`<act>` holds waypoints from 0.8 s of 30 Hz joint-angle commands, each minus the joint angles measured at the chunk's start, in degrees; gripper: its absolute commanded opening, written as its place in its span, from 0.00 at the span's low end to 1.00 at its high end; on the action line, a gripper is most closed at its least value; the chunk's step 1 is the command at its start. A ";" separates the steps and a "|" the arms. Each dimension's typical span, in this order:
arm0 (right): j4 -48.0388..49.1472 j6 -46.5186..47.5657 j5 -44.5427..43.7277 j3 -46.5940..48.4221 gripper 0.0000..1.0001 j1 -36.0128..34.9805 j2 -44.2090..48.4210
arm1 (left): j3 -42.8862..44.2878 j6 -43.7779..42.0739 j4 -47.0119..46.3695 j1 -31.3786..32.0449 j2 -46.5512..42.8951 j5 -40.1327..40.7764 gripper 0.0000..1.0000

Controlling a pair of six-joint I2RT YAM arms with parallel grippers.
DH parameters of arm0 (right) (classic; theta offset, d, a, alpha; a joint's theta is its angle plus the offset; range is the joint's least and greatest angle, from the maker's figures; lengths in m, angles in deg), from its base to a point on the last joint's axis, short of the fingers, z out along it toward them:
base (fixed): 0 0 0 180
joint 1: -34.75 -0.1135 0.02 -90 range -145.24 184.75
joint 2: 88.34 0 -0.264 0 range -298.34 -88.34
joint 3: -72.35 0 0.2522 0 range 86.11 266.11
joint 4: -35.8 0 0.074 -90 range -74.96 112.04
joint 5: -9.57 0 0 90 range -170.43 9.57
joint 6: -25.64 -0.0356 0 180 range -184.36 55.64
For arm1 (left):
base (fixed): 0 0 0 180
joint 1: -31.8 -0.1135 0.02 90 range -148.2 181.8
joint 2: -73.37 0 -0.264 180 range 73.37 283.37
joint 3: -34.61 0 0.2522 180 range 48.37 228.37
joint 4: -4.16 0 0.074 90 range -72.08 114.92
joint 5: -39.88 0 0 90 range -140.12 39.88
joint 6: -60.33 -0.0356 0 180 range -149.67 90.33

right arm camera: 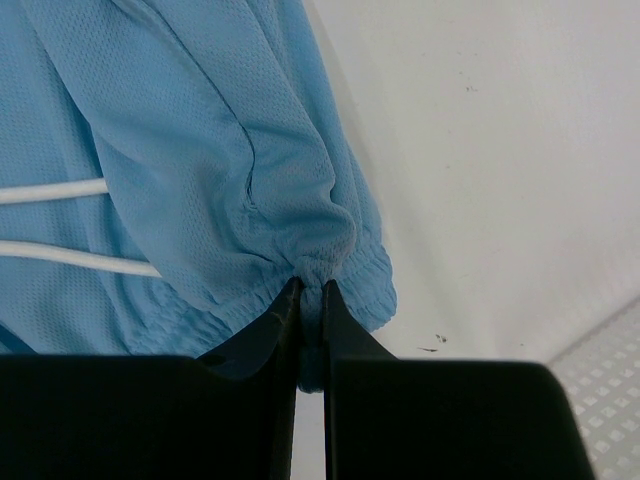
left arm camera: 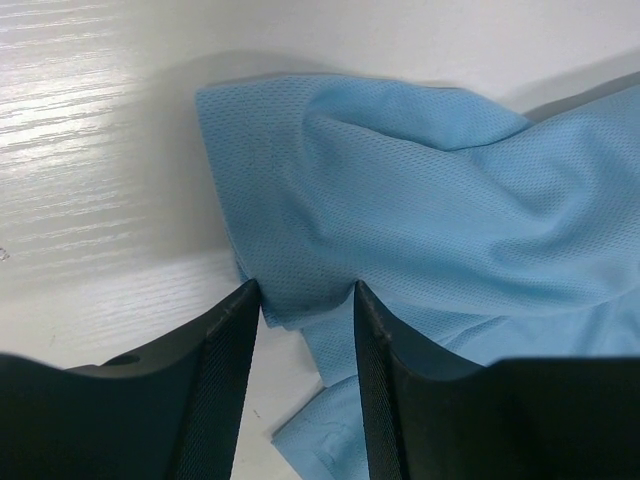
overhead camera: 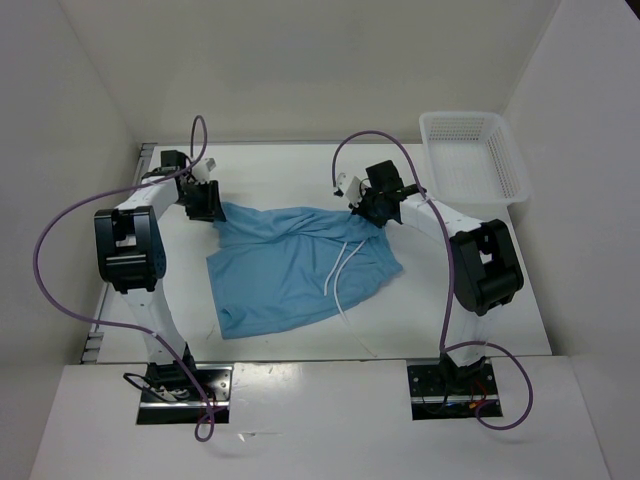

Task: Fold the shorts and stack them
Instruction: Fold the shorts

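where the right gripper (right arm camera: 311,292) clamps the shorts (right arm camera: 200,150), their pinched edge is visible.

Counted one pair of light blue soft cloth shorts (overhead camera: 290,265). One thin white drawstring (overhead camera: 343,262) on them, which showed as two loose strands. One white plastic mesh basket (overhead camera: 472,150). One white counter (overhead camera: 470,320). Two white-and-black robot arms: one left arm (overhead camera: 130,245), one right arm (overhead camera: 485,265). Each arm carried one pair of black jaws, so two pairs in all. Two purple cables, one per arm: left cable (overhead camera: 40,265), right cable (overhead camera: 377,133). Two black base plates: left plate (overhead camera: 185,392), right plate (overhead camera: 455,392). Three plain white walls (overhead camera: 320,60) stood round the counter.
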 commanded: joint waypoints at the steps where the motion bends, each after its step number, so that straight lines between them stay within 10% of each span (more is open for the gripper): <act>1: -0.44 0.68 0.37 0.13 0.00 -0.81 0.28 | 1.85 -0.25 0.19 0.83 -0.06 -2.14 0.50; 24: -0.44 1.21 0.37 -0.91 0.00 -0.81 0.80 | 1.85 -0.25 0.71 5.22 -2.26 1.38 0.54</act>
